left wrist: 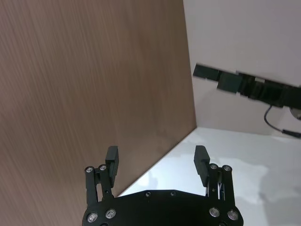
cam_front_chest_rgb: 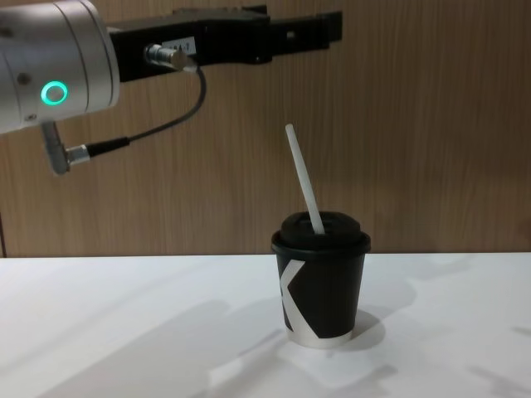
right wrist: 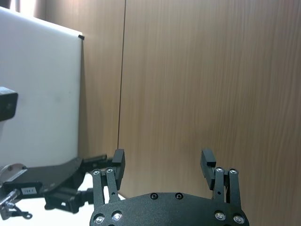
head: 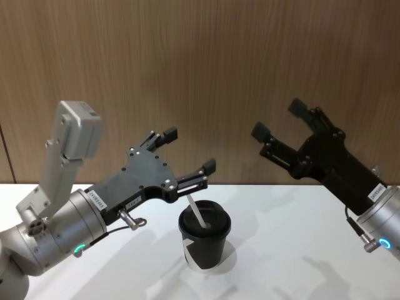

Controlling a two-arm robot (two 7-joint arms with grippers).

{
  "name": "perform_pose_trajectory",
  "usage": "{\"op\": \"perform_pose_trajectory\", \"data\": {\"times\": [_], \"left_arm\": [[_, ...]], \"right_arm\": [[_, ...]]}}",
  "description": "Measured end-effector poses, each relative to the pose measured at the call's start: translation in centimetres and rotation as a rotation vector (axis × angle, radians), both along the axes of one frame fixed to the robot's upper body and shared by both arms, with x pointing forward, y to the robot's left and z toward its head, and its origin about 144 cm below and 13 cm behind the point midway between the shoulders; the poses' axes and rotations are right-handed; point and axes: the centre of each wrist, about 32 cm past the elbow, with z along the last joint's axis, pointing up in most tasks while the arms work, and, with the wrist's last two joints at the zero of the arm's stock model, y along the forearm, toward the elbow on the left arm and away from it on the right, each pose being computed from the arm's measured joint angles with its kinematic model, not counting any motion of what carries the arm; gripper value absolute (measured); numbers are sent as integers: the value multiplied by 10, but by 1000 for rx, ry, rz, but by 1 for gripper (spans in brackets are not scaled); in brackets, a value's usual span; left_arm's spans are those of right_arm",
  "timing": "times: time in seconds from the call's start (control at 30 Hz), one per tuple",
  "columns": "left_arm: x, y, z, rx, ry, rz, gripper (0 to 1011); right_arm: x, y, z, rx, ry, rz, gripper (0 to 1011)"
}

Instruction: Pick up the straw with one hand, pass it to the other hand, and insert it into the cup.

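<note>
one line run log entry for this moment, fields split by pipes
straw: in cup lid, leaning | left gripper: open, raised above the cup | right gripper: open, raised off to the side

The cup (cam_front_chest_rgb: 320,283) carried a large white mark that looked like the letter K. The small white labels on both arms were too small to read.

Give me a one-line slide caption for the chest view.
White straw stands tilted in the lid of the black cup on the table, left gripper raised above it.
</note>
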Motion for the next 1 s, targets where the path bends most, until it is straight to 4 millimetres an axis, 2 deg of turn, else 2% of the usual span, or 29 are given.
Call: {"op": "perform_pose_trajectory", "data": {"times": [0.43,1.0], "left_arm": [[-6,-7,-2,-51,-95,57,1003],[-9,-11,-3,-76,-134,86,1003]], "right_arm": [[-5,-2,-7,-26,75,33,1001],[-8,-3,-11,-39,106,53,1001]]}}
